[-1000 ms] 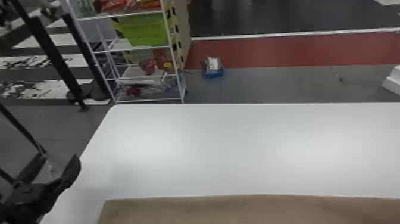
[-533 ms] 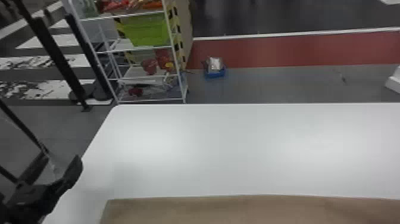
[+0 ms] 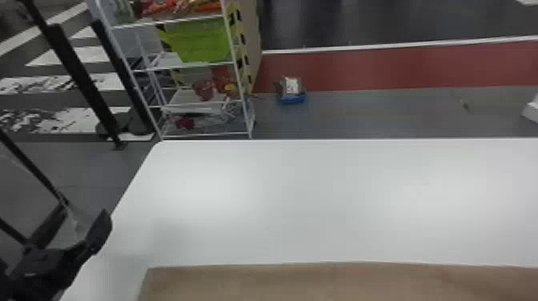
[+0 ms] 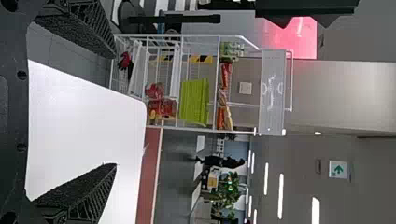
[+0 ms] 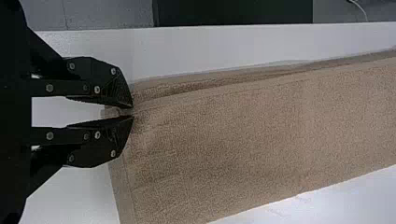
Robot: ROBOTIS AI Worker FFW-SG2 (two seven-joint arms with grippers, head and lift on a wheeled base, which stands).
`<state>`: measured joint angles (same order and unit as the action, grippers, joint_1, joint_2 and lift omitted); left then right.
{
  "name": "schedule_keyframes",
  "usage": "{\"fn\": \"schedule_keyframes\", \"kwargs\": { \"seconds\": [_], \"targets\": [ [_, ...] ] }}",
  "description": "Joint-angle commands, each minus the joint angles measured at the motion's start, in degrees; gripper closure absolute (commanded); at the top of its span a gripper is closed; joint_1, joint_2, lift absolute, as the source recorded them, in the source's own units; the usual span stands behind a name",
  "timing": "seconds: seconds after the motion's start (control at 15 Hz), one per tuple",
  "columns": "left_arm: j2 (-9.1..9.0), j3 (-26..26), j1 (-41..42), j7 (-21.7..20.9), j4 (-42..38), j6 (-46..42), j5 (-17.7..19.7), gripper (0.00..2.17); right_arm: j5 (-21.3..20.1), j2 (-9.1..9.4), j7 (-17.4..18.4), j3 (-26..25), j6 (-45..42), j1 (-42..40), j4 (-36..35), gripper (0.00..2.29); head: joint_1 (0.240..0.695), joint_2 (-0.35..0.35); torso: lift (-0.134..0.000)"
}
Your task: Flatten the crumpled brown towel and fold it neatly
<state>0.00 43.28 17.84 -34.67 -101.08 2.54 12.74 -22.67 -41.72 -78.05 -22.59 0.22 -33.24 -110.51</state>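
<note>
Brown towel [image 3: 320,284] lying at the head view's bottom, my right gripper [image 5: 133,112] pinching its edge, my left gripper [image 3: 84,208] gaping lower left, green arrow sign [image 4: 338,169] showing beyond.

Perhaps plain brown towel [image 3: 320,282], white table [image 3: 304,200]

The tabletop [image 3: 320,200] is white and smooth, with soft bright patches of reflected light. Its far edge runs nearly straight across the head view and rounds off at the far left corner. The brown towel [image 3: 288,285] lies along the near part, apart from that far edge. In the right wrist view it forms a long, mostly flat band, with layers along one long side and slight creases near one end.
</note>
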Motion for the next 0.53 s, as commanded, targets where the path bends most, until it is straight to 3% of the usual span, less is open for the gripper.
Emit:
{"fn": "schedule_keyframes", "kwargs": {
  "seconds": [0.0, 0.27, 0.47],
  "targets": [
    [-0.15, 0.0, 0.0, -0.1, 0.1, -0.1, 0.0, 0.05, 1.0, -0.12, -0.3, 0.1, 0.1, 0.5, 0.0, 1.06, 0.695, 0.188, -0.124],
    [-0.15, 0.3, 0.0, -0.2, 0.1, -0.5, 0.0, 0.06, 1.5, -0.12, -0.3, 0.1, -0.3, 0.6, -0.1, 1.06, 0.695, 0.196, -0.124],
    [-0.15, 0.9, 0.3, -0.3, -0.4, -0.5, 0.0, 0.06, 4.4, -0.38, -0.3, -1.2, -0.1, 0.5, -1.3, 1.06, 0.695, 0.204, -0.124]
  ]
}}
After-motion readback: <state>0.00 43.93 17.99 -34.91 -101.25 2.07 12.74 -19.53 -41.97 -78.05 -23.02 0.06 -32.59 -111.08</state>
